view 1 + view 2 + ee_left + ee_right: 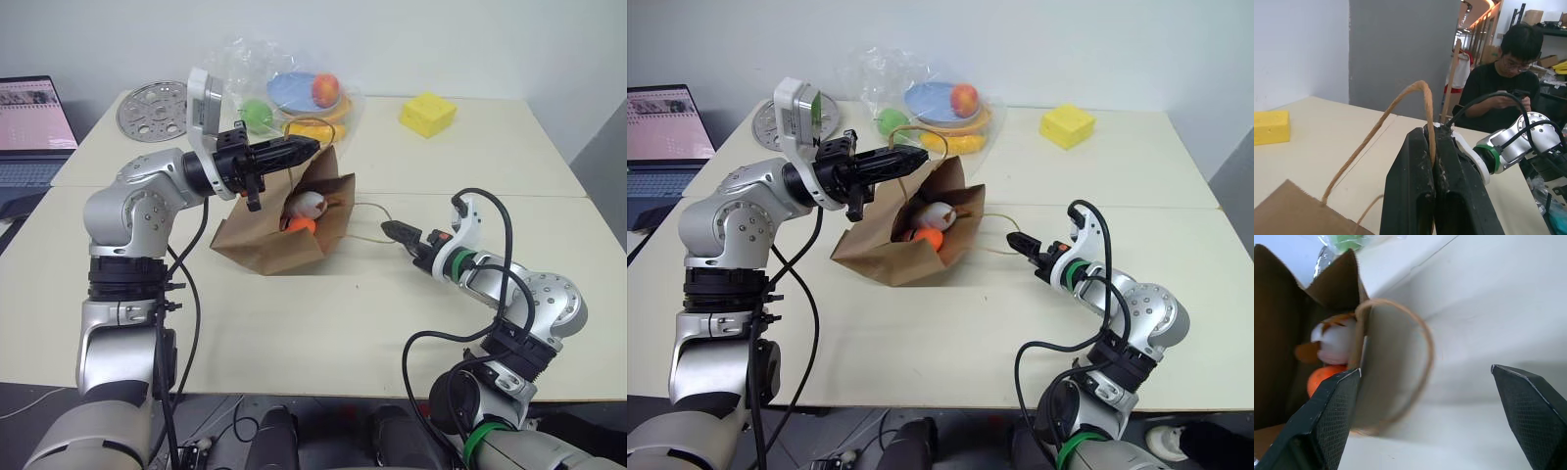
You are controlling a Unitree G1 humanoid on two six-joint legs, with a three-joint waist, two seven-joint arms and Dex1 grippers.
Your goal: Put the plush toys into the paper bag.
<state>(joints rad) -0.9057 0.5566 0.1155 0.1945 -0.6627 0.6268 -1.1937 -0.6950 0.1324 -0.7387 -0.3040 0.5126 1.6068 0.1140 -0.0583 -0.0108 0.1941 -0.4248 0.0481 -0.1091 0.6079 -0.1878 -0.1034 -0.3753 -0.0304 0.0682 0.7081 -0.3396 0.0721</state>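
Holding both plush toys (306, 211) (apparently), paper bag (279, 240) gapes.

matt brown paper bag (265, 245), twisted-paper handle (1400, 105), crinkly glossy clear plastic bag (245, 73).

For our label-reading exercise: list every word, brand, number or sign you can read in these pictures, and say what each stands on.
No text can be read anywhere in these pictures.
Laptop screen: it carries pink and white rows, too small and blurred to read.
Paper bag: plain brown, no print.
Yellow block: no marking.
Round metal disc: holes, no lettering.
Boxes on shelves behind the person: no legible label.
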